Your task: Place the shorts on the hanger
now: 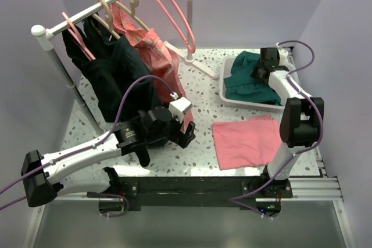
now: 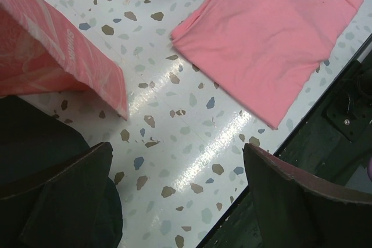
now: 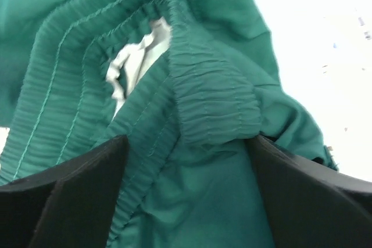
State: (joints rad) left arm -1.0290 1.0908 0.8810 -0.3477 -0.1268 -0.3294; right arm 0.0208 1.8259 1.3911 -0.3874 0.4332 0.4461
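Note:
The teal-green shorts [image 1: 247,82] lie bunched in a white tray [image 1: 232,100] at the back right. My right gripper [image 1: 260,72] is down on them. In the right wrist view its jaws [image 3: 186,201] stand wide open with the gathered waistband [image 3: 212,85] and fabric between them, and the light drawstring [image 3: 131,62] shows at upper left. The salmon-pink hanger [image 1: 174,11] hangs empty on the rail at the back. My left gripper [image 1: 186,136] is open and empty, well above the table near the middle [image 2: 174,201].
The clothes rack [image 1: 87,13] holds dark garments [image 1: 110,76], a coral-red garment [image 1: 154,47] [image 2: 52,50] and beige wooden hangers [image 1: 119,5]. A flat pink cloth [image 1: 247,140] [image 2: 273,33] lies at the front right. The rack's white foot [image 1: 200,67] crosses the table.

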